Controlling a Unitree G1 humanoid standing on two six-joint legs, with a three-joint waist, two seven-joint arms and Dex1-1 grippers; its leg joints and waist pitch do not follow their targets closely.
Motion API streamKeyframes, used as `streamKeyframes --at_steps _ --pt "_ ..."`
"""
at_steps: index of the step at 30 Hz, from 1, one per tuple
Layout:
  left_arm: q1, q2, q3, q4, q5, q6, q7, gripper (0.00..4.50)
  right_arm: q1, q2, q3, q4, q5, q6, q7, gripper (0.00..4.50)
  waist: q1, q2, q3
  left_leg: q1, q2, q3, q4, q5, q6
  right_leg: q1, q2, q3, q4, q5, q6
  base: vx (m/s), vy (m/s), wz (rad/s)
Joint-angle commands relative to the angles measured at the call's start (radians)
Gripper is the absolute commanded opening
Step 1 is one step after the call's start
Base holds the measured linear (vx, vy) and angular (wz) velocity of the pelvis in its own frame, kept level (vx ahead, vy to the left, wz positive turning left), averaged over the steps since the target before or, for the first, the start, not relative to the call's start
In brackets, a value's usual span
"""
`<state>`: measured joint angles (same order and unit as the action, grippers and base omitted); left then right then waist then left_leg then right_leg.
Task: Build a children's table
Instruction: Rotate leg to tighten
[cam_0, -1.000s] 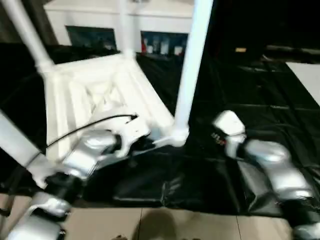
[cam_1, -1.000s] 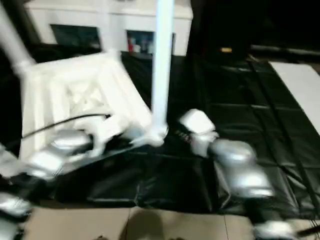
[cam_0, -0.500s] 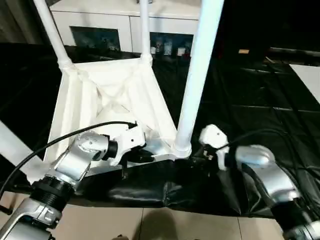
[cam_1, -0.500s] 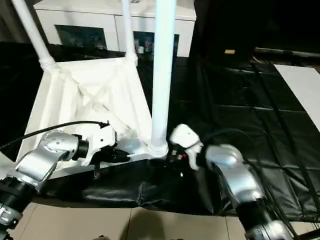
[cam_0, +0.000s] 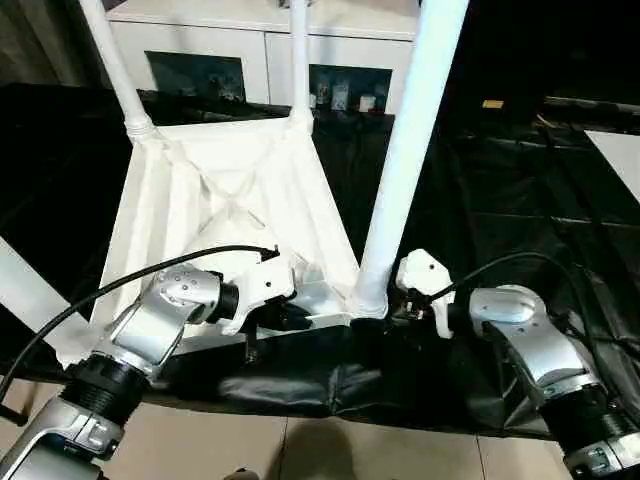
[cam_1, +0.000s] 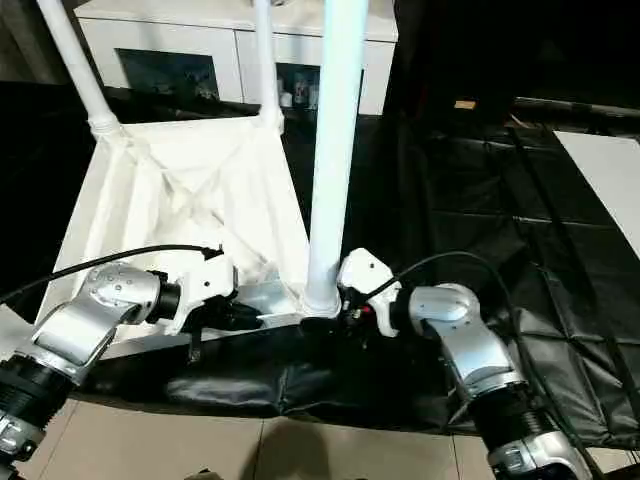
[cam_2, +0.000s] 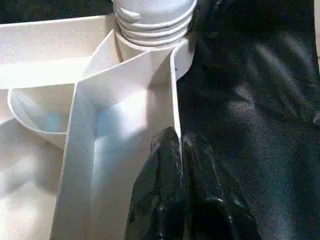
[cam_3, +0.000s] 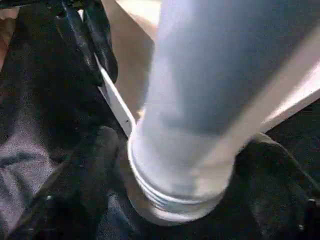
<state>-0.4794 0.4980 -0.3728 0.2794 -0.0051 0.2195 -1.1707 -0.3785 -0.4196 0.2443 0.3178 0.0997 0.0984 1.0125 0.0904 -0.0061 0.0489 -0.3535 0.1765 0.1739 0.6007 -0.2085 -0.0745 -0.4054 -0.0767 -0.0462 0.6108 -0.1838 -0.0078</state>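
A work table (cam_0: 520, 200) draped in a black cover is seen from above, with a white cabinet (cam_0: 260, 40) with glass doors behind its far edge and a pale tiled floor (cam_0: 300, 450) below its near edge. The children's table is laid upside down on the left half of the black cover, its top (cam_0: 225, 215) showing the ribbed, X-braced underside. Legs are stood upright in the corner sockets: one at the far left corner (cam_0: 115, 60), one at the far right corner (cam_0: 298, 55), and a thick near leg (cam_0: 410, 150) at the near right corner, close to the work table's near edge. Another white leg (cam_0: 25, 290) is partly seen at the near left.

The left gripper (cam_2: 181, 165) is pinched together on the thin near rim (cam_2: 173, 100) of the top, one black finger on each side of the wall, just beside the near leg's threaded base (cam_2: 152, 22). The right gripper (cam_3: 180, 165) is set around the base of the near leg where it enters the socket, with a dark finger (cam_3: 87, 175) on either side of the tube; the fingers are spread apart by the leg's width and appear to be pressed against it. A black cable (cam_0: 130, 280) is run along the left forearm.
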Motion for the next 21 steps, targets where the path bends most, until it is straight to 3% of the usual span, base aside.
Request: streamKeyframes --at_steps 1,6,17,21 --pt "0.009 -0.002 -0.047 -0.018 0.009 -0.001 -0.032 0.0 -0.011 -0.013 -0.013 0.004 0.011 -0.007 0.009 3.36 -0.006 -0.003 -0.059 0.0 0.048 -0.01 -0.076 -0.142 0.064 0.055 -0.063 0.043 -0.06 -0.135 -0.248 0.0 0.0 0.0" --pt "0.001 -0.001 -0.05 -0.007 0.018 -0.001 -0.038 0.0 -0.014 -0.014 -0.008 0.012 0.012 -0.006 0.02 2.9 -0.005 -0.003 -0.06 0.001 0.048 -0.01 -0.074 -0.133 0.07 0.054 -0.062 0.043 -0.059 -0.118 -0.252 0.0 0.0 0.0" --pt "0.002 0.003 -0.054 0.001 0.019 0.008 -0.046 0.0 -0.019 0.006 -0.002 0.051 0.003 -0.022 0.003 2.71 -0.006 -0.003 -0.061 0.001 0.048 -0.01 -0.074 -0.13 0.07 0.055 -0.062 0.042 -0.057 -0.116 -0.257 0.0 0.0 0.0" --pt "-0.012 -0.031 -0.038 0.04 0.028 0.04 0.018 0.0 -0.019 0.076 -0.051 0.083 0.021 -0.012 -0.116 2.7 -0.012 -0.004 -0.054 0.003 0.046 -0.009 -0.079 -0.181 0.05 0.05 -0.063 0.043 -0.07 -0.213 -0.24 0.0 0.0 0.0"
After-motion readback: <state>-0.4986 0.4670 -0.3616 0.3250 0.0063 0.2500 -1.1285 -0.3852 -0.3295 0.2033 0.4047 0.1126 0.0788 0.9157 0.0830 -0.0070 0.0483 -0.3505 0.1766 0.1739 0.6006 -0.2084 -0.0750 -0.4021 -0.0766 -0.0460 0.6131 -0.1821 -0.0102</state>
